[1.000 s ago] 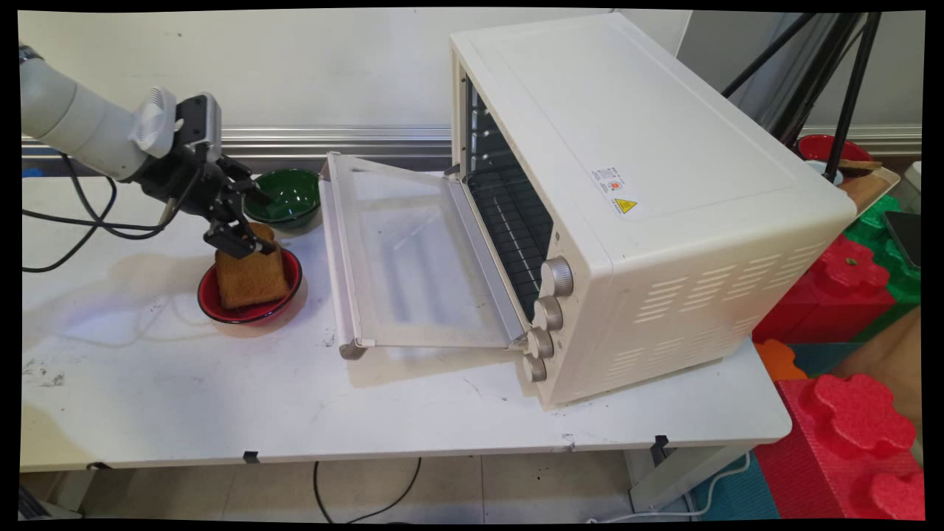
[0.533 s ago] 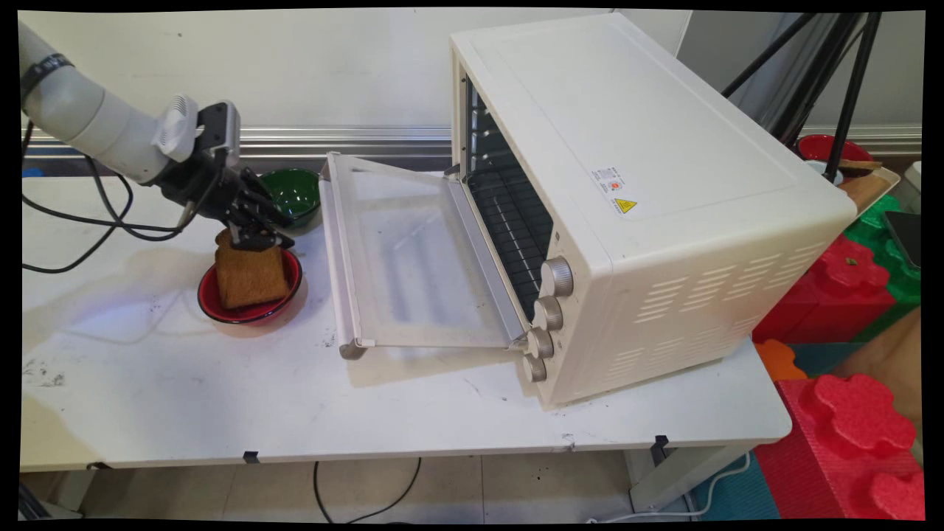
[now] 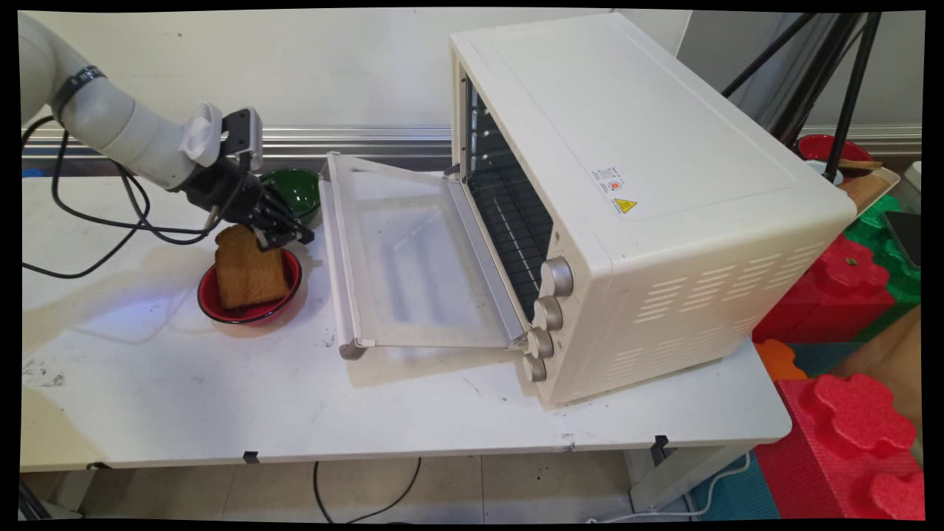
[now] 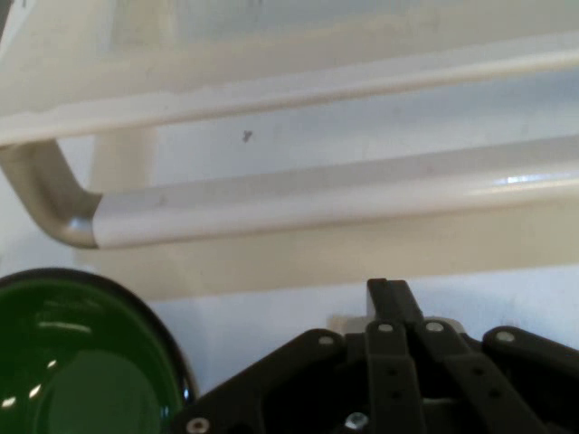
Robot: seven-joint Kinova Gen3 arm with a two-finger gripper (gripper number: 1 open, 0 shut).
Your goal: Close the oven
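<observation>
A brown slice of toast stands leaning in a red bowl on the white table. My gripper hangs just above the toast's upper right corner, between the red bowl and the oven door, with nothing in it. In the hand view my gripper has its fingers pressed together, and it points at the door's metal handle. A green bowl sits right behind my hand; the hand view shows the green bowl at the lower left.
A cream toaster oven stands at the right with its glass door folded down flat toward the bowls. Black cables hang from the arm over the table's left. Red and green foam blocks lie beyond the right edge.
My gripper has moved right and a little down, from the toast's top edge past its right corner toward the oven door. The toast stays in the red bowl.
</observation>
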